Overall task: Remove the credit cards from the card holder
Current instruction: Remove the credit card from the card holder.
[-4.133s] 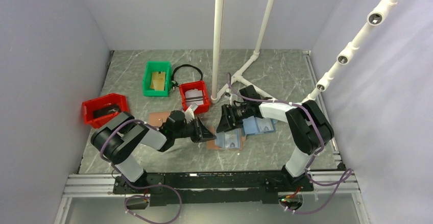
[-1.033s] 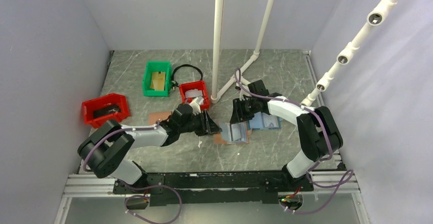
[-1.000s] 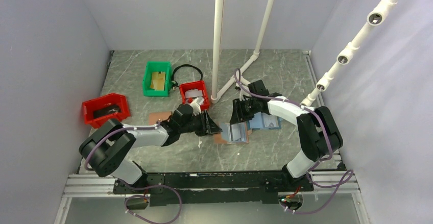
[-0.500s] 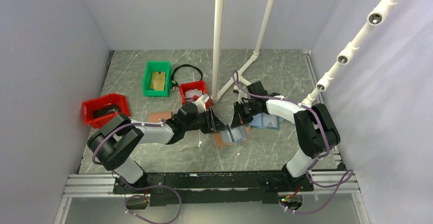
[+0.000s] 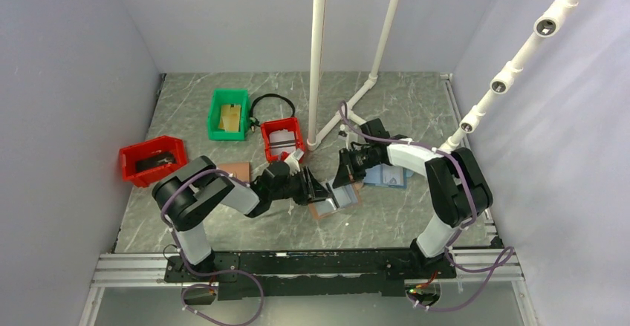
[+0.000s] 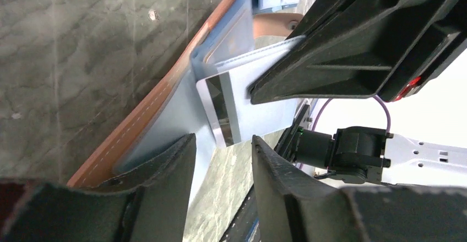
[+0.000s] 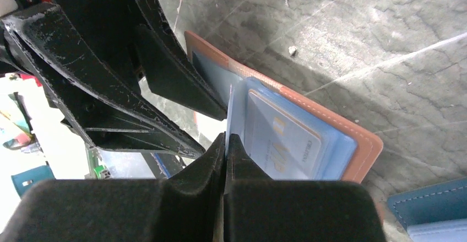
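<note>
— Jaws on the right have just snapped shut on the holder's (image 7: 360, 143) blue inner leaf (image 7: 228, 118), holding it up off the surface (image 5: 386, 222).
— And the left jaws?
— Half open, newly moved in, a card (image 6: 219, 107) just ahead of them, nothing gripped.
— So no card is out?
— None yet. But the holder sits between both arms, spread open, ready for the pull.

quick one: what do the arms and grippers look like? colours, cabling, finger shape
Both match. Left arm and right arm: white link shells, black joints, a purple cable looped along each. Left gripper and right gripper: matte black, long wedge-shaped fingers; the left gripper's look scuffed in the right wrist view.
</note>
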`<state>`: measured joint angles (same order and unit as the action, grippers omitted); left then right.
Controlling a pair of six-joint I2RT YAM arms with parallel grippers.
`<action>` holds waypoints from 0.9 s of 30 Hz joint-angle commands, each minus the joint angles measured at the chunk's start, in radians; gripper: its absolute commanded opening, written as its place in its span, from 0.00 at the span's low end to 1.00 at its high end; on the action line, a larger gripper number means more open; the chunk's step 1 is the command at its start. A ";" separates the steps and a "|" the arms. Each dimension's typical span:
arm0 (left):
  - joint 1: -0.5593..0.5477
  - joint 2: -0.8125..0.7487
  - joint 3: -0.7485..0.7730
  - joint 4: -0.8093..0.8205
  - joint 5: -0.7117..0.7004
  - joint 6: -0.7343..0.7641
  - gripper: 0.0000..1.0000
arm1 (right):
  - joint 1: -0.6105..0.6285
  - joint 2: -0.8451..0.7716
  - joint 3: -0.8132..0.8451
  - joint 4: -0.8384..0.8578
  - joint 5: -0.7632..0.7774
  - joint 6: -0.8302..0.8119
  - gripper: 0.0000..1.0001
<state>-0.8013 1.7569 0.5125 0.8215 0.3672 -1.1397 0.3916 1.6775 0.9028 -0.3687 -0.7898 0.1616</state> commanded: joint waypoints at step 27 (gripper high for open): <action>-0.003 0.085 -0.087 0.516 0.011 -0.083 0.00 | -0.051 0.026 -0.022 0.152 -0.308 0.101 0.06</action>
<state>-0.8009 1.8484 0.4297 1.2324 0.3847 -1.2297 0.3313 1.7058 0.8715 -0.2218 -1.0645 0.2657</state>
